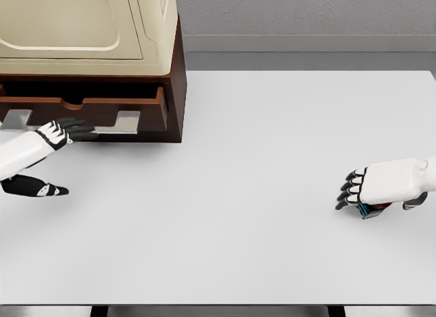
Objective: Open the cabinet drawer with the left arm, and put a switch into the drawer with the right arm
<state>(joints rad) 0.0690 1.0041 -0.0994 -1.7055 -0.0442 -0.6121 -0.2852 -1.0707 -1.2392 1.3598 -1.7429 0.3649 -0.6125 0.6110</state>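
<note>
A white bench (259,194) fills most of the head view, with a grey wall and floor strip behind it. At the bench's far left corner stands a dark brown cabinet (176,78) that carries a cream-coloured appliance (88,24) on top. The cabinet's drawer (102,107) sits pulled a little way out of its front, so that a dark gap shows above the drawer's face, and a flat silver handle (122,123) runs along the lower edge of that face. The left arm comes in from the picture's left edge, and the left hand (68,131) reaches the handle with its dark fingers (80,131) stretched out straight, not curled around the bar. Below that arm, a dark shape with white marks (34,187) lies low over the bench near the left edge; what it belongs to cannot be told. Well apart, on the right side of the bench, the right hand (364,191) rests low on the surface, its arm coming in from the right edge. Its fingers (347,189) are bent down and closed over a small switch (371,209), of which only a bit of blue and red shows under the palm. The switch is thus on the right side of the bench, far from the drawer.
</note>
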